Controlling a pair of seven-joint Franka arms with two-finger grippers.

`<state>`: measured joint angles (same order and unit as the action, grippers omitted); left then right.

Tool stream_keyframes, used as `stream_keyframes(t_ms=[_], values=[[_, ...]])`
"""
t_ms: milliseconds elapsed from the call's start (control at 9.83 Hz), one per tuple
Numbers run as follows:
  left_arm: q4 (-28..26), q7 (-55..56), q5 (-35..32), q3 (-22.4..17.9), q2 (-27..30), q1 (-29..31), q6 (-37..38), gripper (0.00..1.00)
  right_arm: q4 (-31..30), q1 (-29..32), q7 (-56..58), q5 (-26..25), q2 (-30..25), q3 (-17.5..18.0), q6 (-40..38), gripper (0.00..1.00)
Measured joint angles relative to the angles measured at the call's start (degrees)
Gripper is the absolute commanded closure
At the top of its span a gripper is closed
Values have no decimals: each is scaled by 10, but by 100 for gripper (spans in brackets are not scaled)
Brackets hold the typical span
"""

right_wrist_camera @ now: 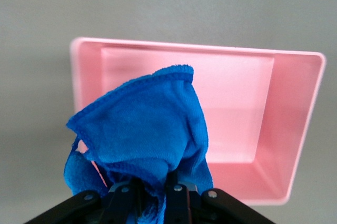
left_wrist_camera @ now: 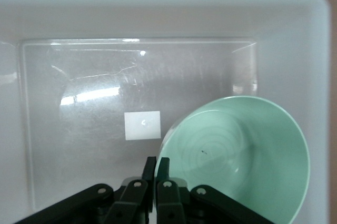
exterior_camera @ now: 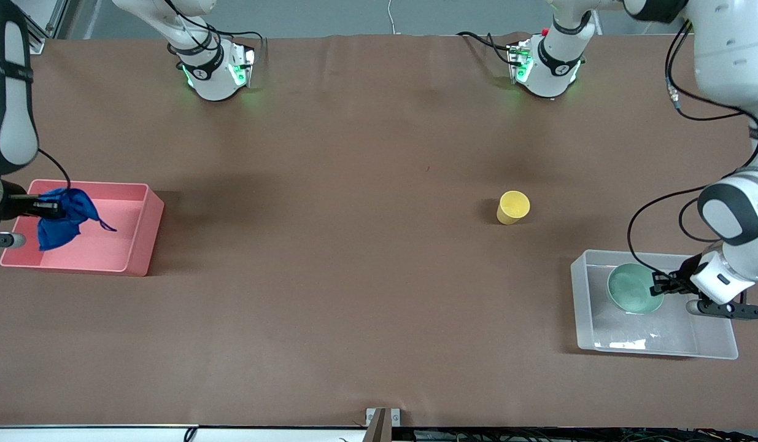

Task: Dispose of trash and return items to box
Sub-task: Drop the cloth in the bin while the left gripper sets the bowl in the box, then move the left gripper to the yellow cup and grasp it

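My right gripper is shut on the bright blue rag and holds it above the pink bin; in the right wrist view the rag hangs over the bin's inside. My left gripper is shut on the rim of the mint-green bowl, which is held over the clear box. In the left wrist view the fingers pinch the bowl's rim above the box's base with its white sticker. The yellow cup stands on the table, farther from the front camera than the box.
The brown table runs between the two bins. The pink bin is at the right arm's end, the clear box at the left arm's end. Both arm bases stand at the table's back edge.
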<state>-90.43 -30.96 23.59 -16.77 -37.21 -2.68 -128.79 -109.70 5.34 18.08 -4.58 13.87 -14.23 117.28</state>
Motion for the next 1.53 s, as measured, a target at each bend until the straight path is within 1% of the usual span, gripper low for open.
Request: stream_keyframes(t_ms=[102,203,305,407,508,610,712,814,915,1017,1119,1220,1322,1424,1525], values=[[6,-14,8,-3,-17,2,-4,100,-47,3,5,0,17,-2,69,98],[6,-17,10,-3,-27,2,-15,99,-76,3,5,0,38,-2,115,97],[6,-17,10,-2,-33,2,-26,98,-91,3,8,0,56,-2,144,92],[5,-17,10,-2,-36,2,-27,97,-100,4,19,0,70,-2,165,62],[2,-17,10,-2,-39,2,-30,96,-102,9,33,0,80,-3,177,1],[0,-17,10,-2,-43,2,-41,93,-102,12,43,0,86,-3,181,0],[-1,-17,10,-1,-50,1,-53,84,-102,12,45,0,87,-2,182,0],[-1,-17,10,-1,-58,1,-62,50,-97,11,45,0,87,-2,182,0],[-1,-17,10,-1,-62,1,-67,10,-83,10,45,0,82,-1,174,0],[1,-18,10,-1,-62,1,-72,0,-54,9,41,2,68,0,129,0],[6,-18,10,-1,-56,0,-75,0,-12,6,14,10,42,5,52,0],[13,-18,10,-1,-37,-1,-72,0,35,3,-35,13,10,19,-26,0],[17,-18,9,-1,-3,-3,-42,0,80,2,-101,14,-23,48,-95,0],[17,-13,-2,1,36,-8,0,0,113,1,-168,14,-51,81,-139,0],[13,10,-29,11,75,-12,33,0,134,0,-216,14,-78,109,-169,0]])
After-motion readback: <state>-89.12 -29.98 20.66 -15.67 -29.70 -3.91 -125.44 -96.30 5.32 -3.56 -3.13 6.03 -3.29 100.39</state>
